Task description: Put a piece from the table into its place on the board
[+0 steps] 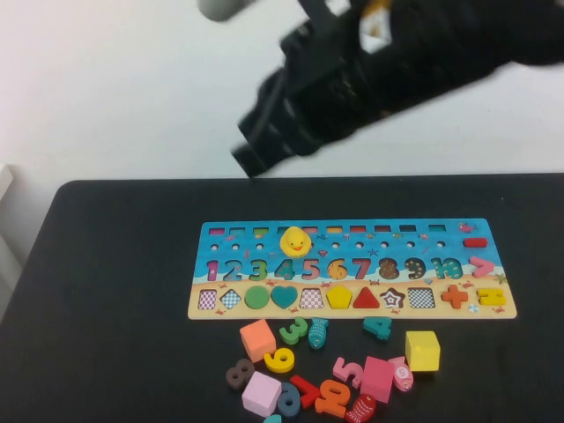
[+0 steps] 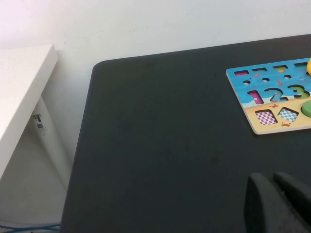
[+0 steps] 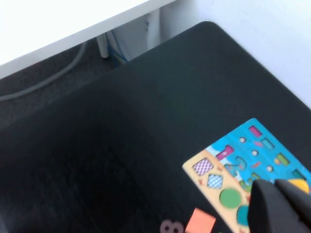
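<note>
The board [image 1: 352, 231] lies flat on the black table [image 1: 115, 291]. The yellow pentagon piece [image 1: 339, 296] sits in the board's shape row, between a checkered square hollow and a red triangle, and covers its place. My right arm [image 1: 388, 70] hangs blurred high above the board's far side. In the right wrist view the right gripper [image 3: 274, 183] is shut on nothing above the board [image 3: 243, 141]. The left gripper [image 2: 269, 177] is out of the high view. It hovers shut and empty over bare table, off the end of the board [image 2: 272, 97] that has the checkered hollows.
Loose pieces lie in front of the board: an orange cube [image 1: 257, 339], a yellow cube [image 1: 422, 350], two pink cubes [image 1: 262, 393] [image 1: 377, 379] and several coloured numbers. A white shelf [image 2: 19, 82] stands beyond the table's left edge.
</note>
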Robot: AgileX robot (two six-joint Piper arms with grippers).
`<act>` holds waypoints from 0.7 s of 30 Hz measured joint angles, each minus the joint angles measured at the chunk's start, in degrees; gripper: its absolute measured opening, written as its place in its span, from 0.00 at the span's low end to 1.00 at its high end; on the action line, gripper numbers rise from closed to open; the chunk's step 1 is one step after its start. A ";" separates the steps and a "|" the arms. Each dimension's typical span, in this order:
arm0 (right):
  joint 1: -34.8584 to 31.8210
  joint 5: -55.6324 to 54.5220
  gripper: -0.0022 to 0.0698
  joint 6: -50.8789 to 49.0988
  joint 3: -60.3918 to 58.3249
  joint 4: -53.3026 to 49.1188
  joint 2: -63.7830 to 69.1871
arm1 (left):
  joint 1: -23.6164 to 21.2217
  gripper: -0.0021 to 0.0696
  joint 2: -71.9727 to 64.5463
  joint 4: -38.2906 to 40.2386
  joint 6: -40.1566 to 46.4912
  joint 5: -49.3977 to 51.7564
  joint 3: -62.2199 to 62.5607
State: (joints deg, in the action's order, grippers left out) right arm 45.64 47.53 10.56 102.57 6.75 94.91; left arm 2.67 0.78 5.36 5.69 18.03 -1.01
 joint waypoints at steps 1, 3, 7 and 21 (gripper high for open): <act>0.48 -0.75 0.06 0.00 -2.72 -0.14 -2.20 | 0.00 0.03 0.00 0.00 0.00 0.00 0.00; 0.82 -1.43 0.06 -0.31 -8.02 -0.59 -6.74 | 0.00 0.03 0.00 0.00 0.00 0.00 0.00; 0.91 -1.43 0.06 -5.41 -18.17 -5.40 -15.45 | 0.00 0.03 0.00 0.00 0.00 0.00 0.00; 0.91 -16.19 0.06 -20.44 -53.88 -16.64 -48.37 | 0.00 0.03 0.00 0.00 0.00 0.00 0.00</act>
State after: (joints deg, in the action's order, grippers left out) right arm 46.55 31.34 -9.89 48.69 -9.89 46.54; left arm 2.67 0.78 5.36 5.69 18.03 -1.01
